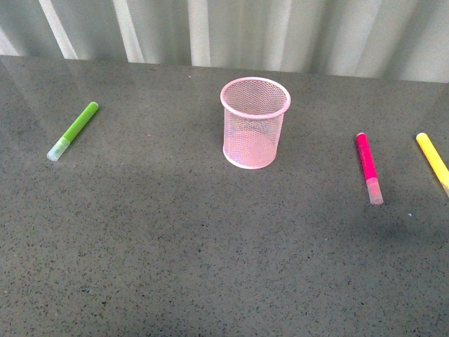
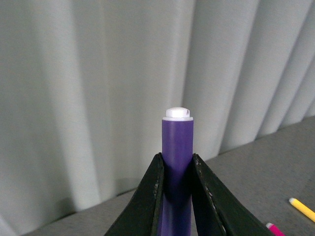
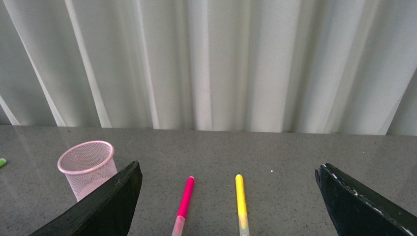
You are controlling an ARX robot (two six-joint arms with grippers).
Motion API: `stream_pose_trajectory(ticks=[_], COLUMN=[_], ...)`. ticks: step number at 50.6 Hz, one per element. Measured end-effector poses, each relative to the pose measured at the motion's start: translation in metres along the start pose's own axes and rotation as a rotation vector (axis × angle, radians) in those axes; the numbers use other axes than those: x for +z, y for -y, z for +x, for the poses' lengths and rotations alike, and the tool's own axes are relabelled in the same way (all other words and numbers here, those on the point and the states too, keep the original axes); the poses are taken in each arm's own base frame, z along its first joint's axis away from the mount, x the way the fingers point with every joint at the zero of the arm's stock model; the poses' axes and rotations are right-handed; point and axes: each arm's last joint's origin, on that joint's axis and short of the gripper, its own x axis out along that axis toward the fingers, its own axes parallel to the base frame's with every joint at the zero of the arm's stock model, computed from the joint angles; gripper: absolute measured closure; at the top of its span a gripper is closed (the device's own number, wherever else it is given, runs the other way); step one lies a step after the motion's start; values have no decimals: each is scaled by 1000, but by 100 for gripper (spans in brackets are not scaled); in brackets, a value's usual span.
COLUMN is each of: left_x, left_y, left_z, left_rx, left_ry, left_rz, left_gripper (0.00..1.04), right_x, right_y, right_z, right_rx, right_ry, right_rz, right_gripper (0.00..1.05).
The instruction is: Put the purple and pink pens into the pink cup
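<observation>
Left gripper point(image 2: 177, 163): closed on the purple pen point(image 2: 177, 140). Both black fingers point(image 2: 153, 182) press the barrel from either side. The pen's white end cap stands clear beyond the fingertips, against the pale curtain point(image 2: 98, 88). The pen is held off the table; its other end is cut off by the bottom of the frame.

Right gripper point(image 3: 227, 168): jaws spread wide, nothing between them. Through the gap, the pink pen point(image 3: 185, 202) and yellow marker point(image 3: 240, 200) lie side by side, roughly parallel and apart. The pink cup point(image 3: 87, 166) stands past one finger.

Front view: the cup point(image 1: 255, 126) stands upright in the upper centre of the frame, with nothing visible inside through the mesh. The pink pen point(image 1: 368, 167) lies flat at right of centre, well apart from the cup, its translucent cap toward the lower edge. The yellow marker point(image 1: 433, 161) lies near the pink pen, at the right edge and cut off by it. The green marker point(image 1: 74, 130) lies at upper left, slanted, well apart from the cup.

The grey speckled table point(image 1: 210, 267) carries everything.
</observation>
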Motion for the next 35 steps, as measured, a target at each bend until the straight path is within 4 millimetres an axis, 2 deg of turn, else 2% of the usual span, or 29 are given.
stream_pose_trajectory(ticks=[4,6,11,19,25,31,35], left_x=[-33,-42,-49,-46,-47,-57,-70], left_y=[42,57,79,97,100,101,105], left_z=[13,17,26,34,34,35,36], left_rx=[-37,-34,-34,-53,-49,-21,-16], left_ry=[8,7,29,54,60,58,32], left_rz=[-30,-40,-46,-80,-106,-127,-138], left_gripper=[92,92,92,92,92,92,92], right_x=[0,0,0,0,0,0,0], right_y=[0,0,0,0,0,0,0], right_z=[0,0,0,0,0,0,0], right_rx=[0,0,0,0,0,0,0], right_ry=[0,0,0,0,0,0,0], right_rz=[0,0,0,0,0,0,0], right_gripper=[7,7,7,7,7,7,7])
